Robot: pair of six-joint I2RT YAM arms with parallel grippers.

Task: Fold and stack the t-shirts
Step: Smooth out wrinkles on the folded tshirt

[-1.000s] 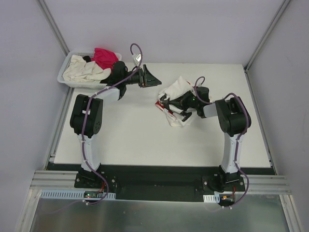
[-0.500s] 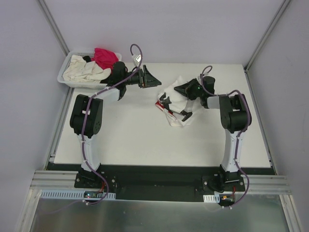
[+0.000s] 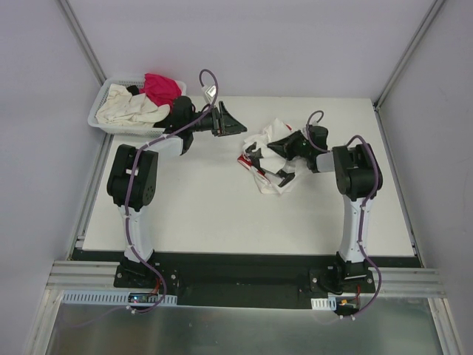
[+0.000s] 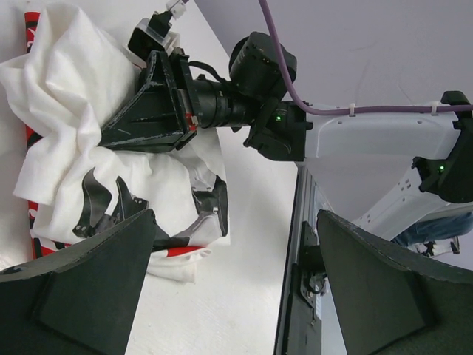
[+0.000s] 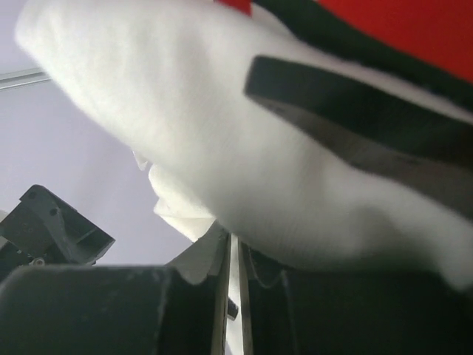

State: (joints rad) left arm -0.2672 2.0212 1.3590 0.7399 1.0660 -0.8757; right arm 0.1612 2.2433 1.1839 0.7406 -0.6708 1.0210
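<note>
Your printed t-shirt (image 3: 267, 177) lies crumpled on the table (image 3: 185, 214), right of centre and toward the far edge. It is a loose heap with no clear collar or hem. Its longer run goes roughly from the far side toward the near side, and the near end lies fairly flat.

The print is red and black on white. In the left wrist view you get a red band along the cloth's edge and black shapes on the lower folds, but no word is legible.

Your right gripper (image 3: 275, 146) reaches in from the right and lies over the middle of the heap. Its fingers are pinched down on a fold of the white cloth, which fills the right wrist view along with a patch of red print. The gripper and wrist hide part of the shirt from above.

Your left gripper (image 3: 238, 126) hangs just left of the shirt, clear of it, with its fingers spread wide and aimed at it.

At the far left corner of the table, the basket (image 3: 100, 111) holds a cream shirt (image 3: 129, 107) and a magenta shirt (image 3: 160, 87). The left arm passes by its right end.
</note>
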